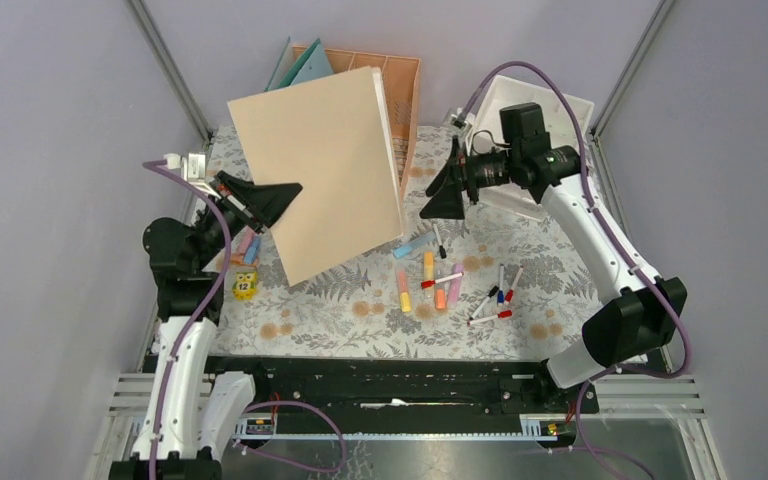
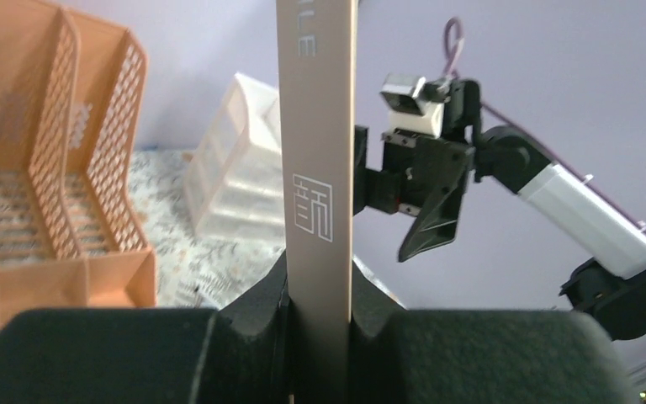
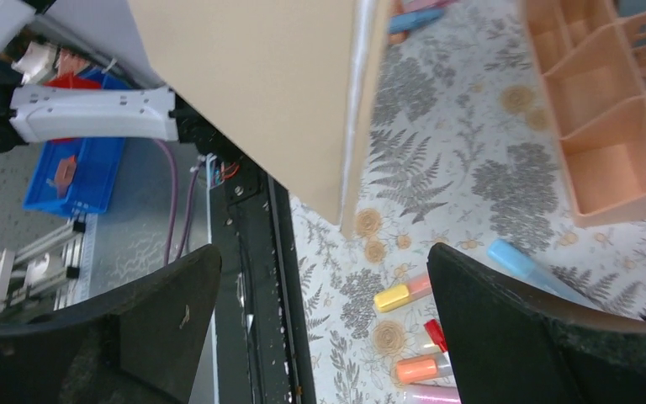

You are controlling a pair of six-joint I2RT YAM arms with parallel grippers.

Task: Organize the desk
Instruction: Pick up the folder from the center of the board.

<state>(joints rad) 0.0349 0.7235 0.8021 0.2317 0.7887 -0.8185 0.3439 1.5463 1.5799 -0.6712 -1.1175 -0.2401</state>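
Note:
A large beige folder (image 1: 325,170) hangs tilted in the air over the back left of the desk (image 1: 360,315), a tabletop with a fern and flower cloth. My left gripper (image 1: 288,193) is shut on the folder's left edge. In the left wrist view the folder's spine (image 2: 320,168) stands clamped in my left gripper (image 2: 320,282). My right gripper (image 1: 442,195) is open just right of the folder, not touching it. The right wrist view has the folder (image 3: 252,84) ahead of my right gripper (image 3: 321,252), nothing between the fingers.
A peach file rack (image 1: 407,85) with teal folders (image 1: 305,62) stands at the back. A white drawer unit (image 1: 560,105) is at the back right. Highlighters (image 1: 428,275) and pens (image 1: 495,295) lie loose mid-desk. More highlighters (image 1: 245,248) and a small yellow toy (image 1: 245,287) lie left.

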